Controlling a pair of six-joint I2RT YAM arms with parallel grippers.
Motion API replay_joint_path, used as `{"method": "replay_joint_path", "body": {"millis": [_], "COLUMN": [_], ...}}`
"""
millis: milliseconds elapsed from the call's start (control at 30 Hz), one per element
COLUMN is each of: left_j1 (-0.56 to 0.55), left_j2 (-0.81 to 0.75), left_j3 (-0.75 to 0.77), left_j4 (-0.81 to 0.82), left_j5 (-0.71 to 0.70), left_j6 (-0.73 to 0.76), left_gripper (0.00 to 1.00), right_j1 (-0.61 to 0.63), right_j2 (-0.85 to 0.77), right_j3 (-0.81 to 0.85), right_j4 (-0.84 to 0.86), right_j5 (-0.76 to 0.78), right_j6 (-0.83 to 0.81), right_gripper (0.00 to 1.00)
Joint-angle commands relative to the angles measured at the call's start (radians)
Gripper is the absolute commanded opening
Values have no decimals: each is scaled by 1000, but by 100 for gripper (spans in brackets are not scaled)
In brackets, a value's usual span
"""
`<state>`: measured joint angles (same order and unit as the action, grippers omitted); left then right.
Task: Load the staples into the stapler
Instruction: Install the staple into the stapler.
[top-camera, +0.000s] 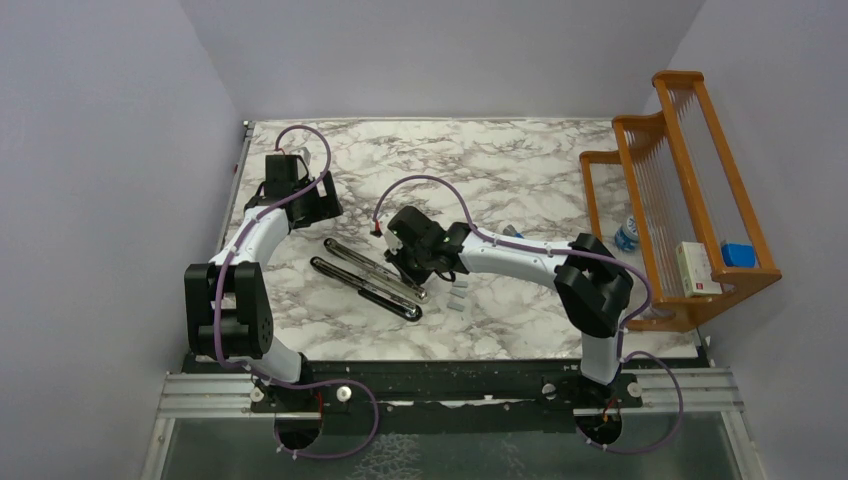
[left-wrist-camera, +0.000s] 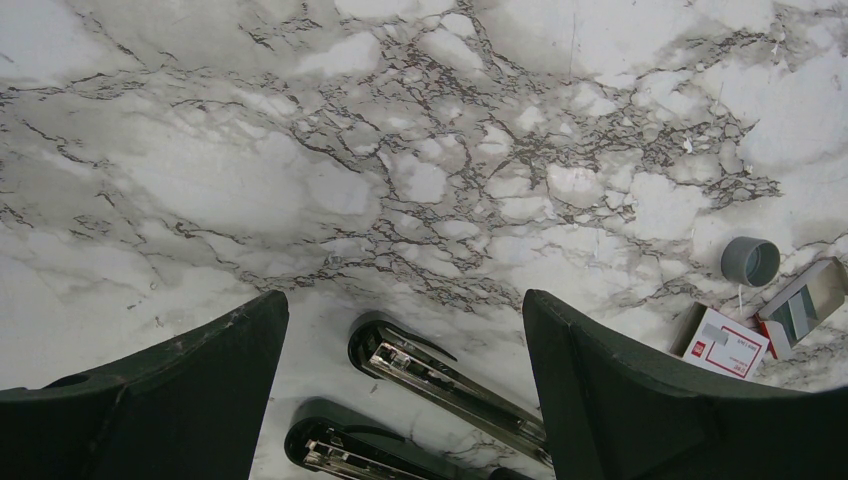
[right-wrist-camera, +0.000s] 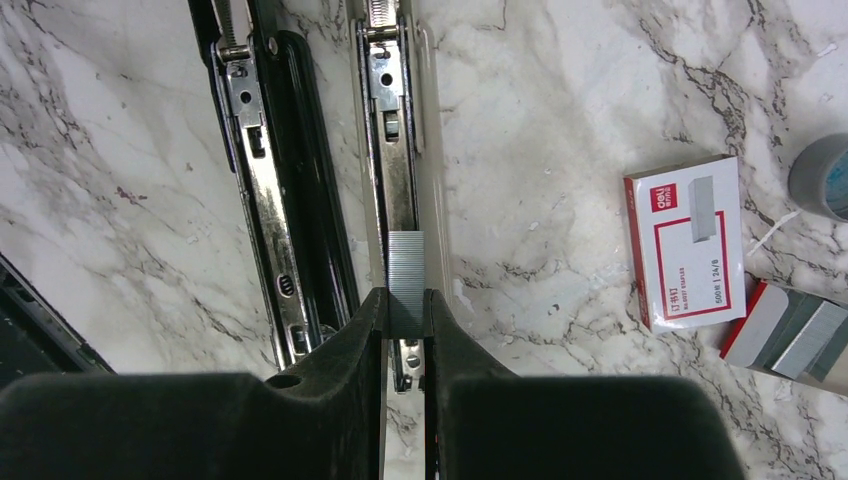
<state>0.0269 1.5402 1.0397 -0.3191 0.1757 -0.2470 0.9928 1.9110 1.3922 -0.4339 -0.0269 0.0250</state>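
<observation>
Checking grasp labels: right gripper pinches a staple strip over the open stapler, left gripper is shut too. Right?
No: the left gripper is open, jaws wide apart and empty, per the left wrist view. The right gripper does pinch the staple strip over the open stapler.

free: far half of table (top-camera: 520, 160) | blocked: stapler (top-camera: 362, 288) mid-table, staple box (right-wrist-camera: 690, 240) just right | wooden rack (top-camera: 690, 180) right edge

One overhead, two close wrist views share the stapler (top-camera: 366, 290).
</observation>
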Motion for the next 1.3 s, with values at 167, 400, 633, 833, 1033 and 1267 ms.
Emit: {"method": "replay_joint_path", "body": {"millis": [167,400,633,833,1033,1267], "left_j1": [8,8,8,8,8,8], "left_j2": [-10,-11,-11,-12,-11,-11], "left_j3": [17,17,17,16,17,18], "left_j4": [13,13,13,13,14,14], "left_j5": [19,19,21,21,21,23], "left_j6": [9,9,9,9,9,8], "left_gripper": [90,90,90,90,90,90], "right_j1": [-5,-5,-6,-5,-6,-5], "right_j2": [-2,10,26,43,54,62], "right_j3": [23,35,36,46,51,60], "right_j4": [-22,-35,-49,-67,-77,-94], "right_j5": [-41,-30,-38,-36,-37,-23], "right_j6": [-6,-5,-9,-14,-14,-10], "right_gripper": [1,1,1,1,1,1]}}
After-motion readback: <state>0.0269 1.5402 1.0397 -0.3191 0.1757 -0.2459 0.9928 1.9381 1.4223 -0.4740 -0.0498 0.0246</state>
